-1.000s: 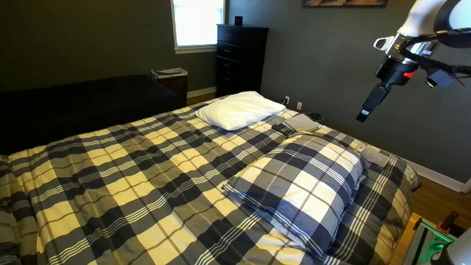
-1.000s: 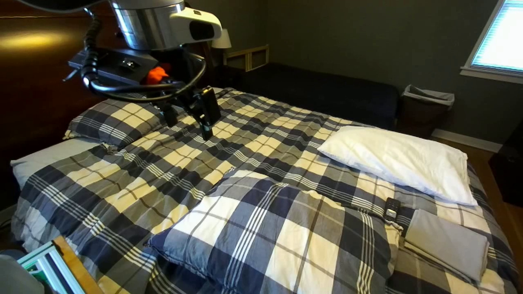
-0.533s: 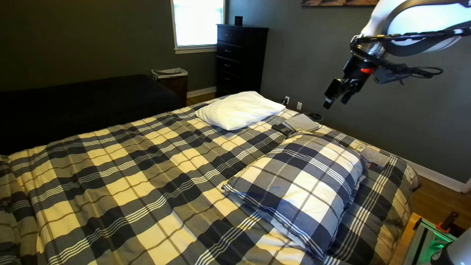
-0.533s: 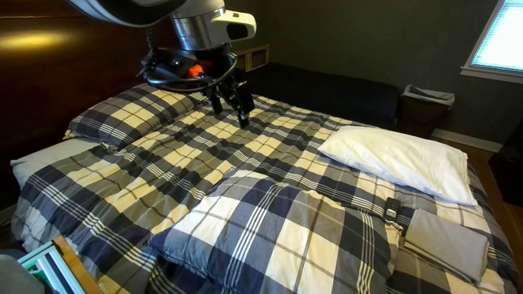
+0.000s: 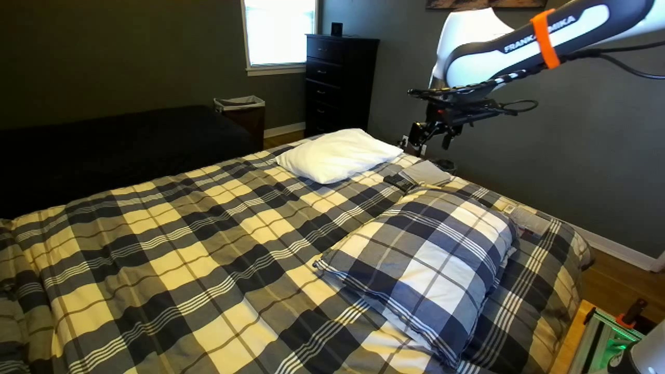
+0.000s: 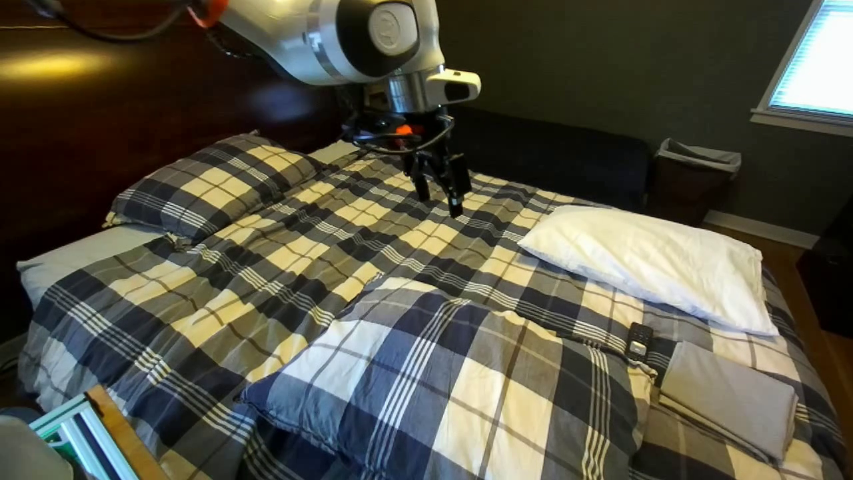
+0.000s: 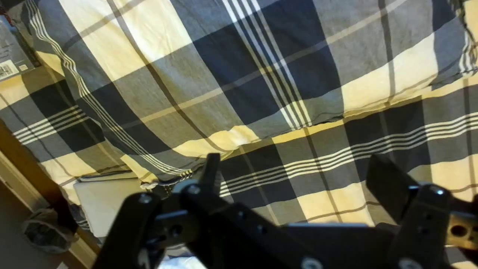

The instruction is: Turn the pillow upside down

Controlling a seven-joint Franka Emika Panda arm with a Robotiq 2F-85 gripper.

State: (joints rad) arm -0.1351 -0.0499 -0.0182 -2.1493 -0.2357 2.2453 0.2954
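The pillow, large and plaid in navy, grey and white, lies flat on the matching bedspread. It shows in both exterior views (image 5: 431,259) (image 6: 453,380) and fills the top of the wrist view (image 7: 224,67). My gripper shows in both exterior views (image 5: 431,143) (image 6: 440,202), in the air above the bed and apart from the pillow. In the wrist view the gripper (image 7: 295,158) has its fingers wide apart with nothing between them; bedspread shows in the gap. The pillow's long edge runs just above the fingertips there. The pillow's underside is hidden.
A plain white pillow (image 6: 646,260), a dark remote (image 6: 640,341) and a folded grey cloth (image 6: 726,397) lie on the bed near the plaid pillow. A flat package (image 5: 527,221) lies beside it. Another plaid pillow (image 6: 213,187) lies by the headboard. A metal frame (image 5: 608,332) stands at the bedside.
The arm has swung out over the bed, leftward in an exterior view and rightward in another, and its hand appears smaller. The fingers stay apart. The pillow has not moved.
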